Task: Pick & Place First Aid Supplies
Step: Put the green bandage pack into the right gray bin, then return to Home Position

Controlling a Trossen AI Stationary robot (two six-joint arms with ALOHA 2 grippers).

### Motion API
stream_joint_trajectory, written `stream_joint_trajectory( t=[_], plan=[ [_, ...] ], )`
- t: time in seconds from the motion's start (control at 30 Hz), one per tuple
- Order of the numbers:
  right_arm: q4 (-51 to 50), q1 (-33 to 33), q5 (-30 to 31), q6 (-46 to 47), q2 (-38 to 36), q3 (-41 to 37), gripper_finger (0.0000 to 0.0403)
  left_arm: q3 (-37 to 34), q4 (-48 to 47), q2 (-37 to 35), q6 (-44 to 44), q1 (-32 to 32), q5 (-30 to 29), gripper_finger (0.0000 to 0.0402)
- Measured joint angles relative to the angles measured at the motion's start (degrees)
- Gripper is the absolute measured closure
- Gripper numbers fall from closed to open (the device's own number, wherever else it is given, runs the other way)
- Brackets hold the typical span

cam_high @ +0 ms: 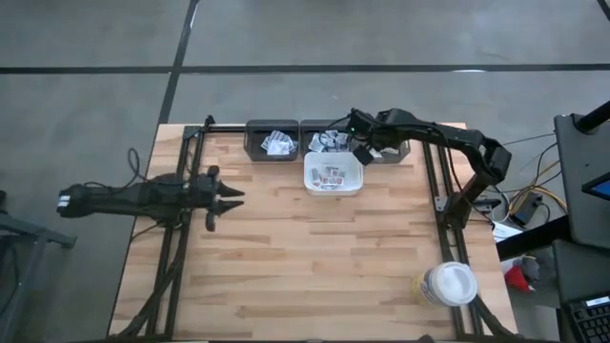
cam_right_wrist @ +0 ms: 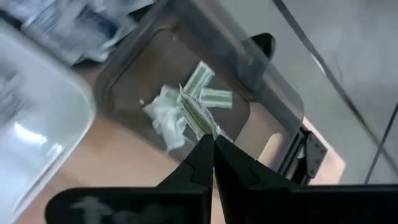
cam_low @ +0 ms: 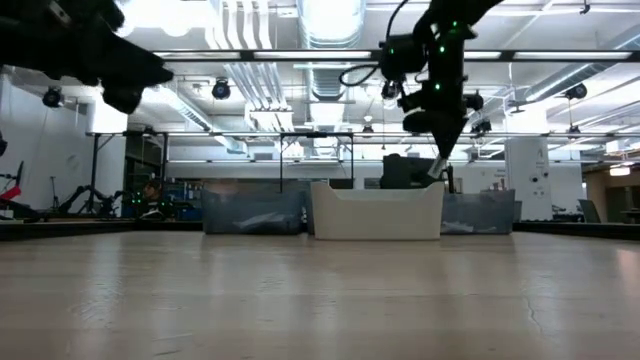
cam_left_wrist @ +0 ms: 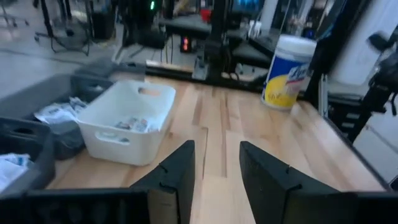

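At the far edge of the table: you have three dark bins in a row, with the white tray (cam_high: 334,176) just in front of the middle one.
Right gripper (cam_right_wrist: 213,146): you see it above the right-hand bin (cam_right_wrist: 261,93), beside the tray's far right corner, its jaws pressed together on the end of a green-striped packet (cam_right_wrist: 198,115) that hangs above the bin floor.
Other packets in that bin: a pale crumpled one (cam_right_wrist: 166,118) and two more greenish ones lie on the bottom (how many overlap you cannot tell).
Tray contents: several small packets with red print (cam_high: 332,177) lie inside it.
Left-hand bin (cam_high: 272,141): it holds white packets with blue print (cam_high: 277,144).
Middle bin (cam_high: 324,136): more white and grey packets sit piled in it.
Left gripper (cam_left_wrist: 216,168): it hangs over the left side of the table, well apart from the bins, its jaws standing apart with nothing between them.
Jar (cam_high: 449,284): your round white-lidded jar with a yellow label stands near the table's front right corner.
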Motion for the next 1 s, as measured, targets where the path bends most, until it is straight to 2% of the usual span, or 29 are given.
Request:
stream_joint_trajectory(
  t=[0.2,0.4,0.57,0.87,0.93,1.0],
  plan=[
    [3.16,-3.16,-3.83,1.66,2.7,0.42,0.0394,0.02,-7.06,-9.55,-0.07,0.0,-1.3,0.0278],
    [3.28,-5.46,-4.53,1.2,5.47,1.16,0.0394,-0.02,-10.61,-14.05,-0.09,0.0,-1.38,0.0278],
    [3.23,-6.57,-7.3,-0.04,7.42,1.16,0.0383,-0.06,-12.15,-14.22,-0.15,0.0,-1.37,0.0278],
    [2.83,-6.53,-7.55,0.13,8.16,1.65,0.0323,-0.02,-13.19,-14.1,0.15,0.0,-1.37,0.0278],
    [1.92,-6.47,-9.64,0.04,7.46,2.74,0.0313,-0.02,-13.85,-14.1,0.14,0.0,-1.37,0.0278],
    [0.7,-6.38,-14.85,0.27,6.43,4.18,0.0306,-0.02,-14.35,-14.1,-0.17,0.0,-1.36,0.0278]
  ],
)
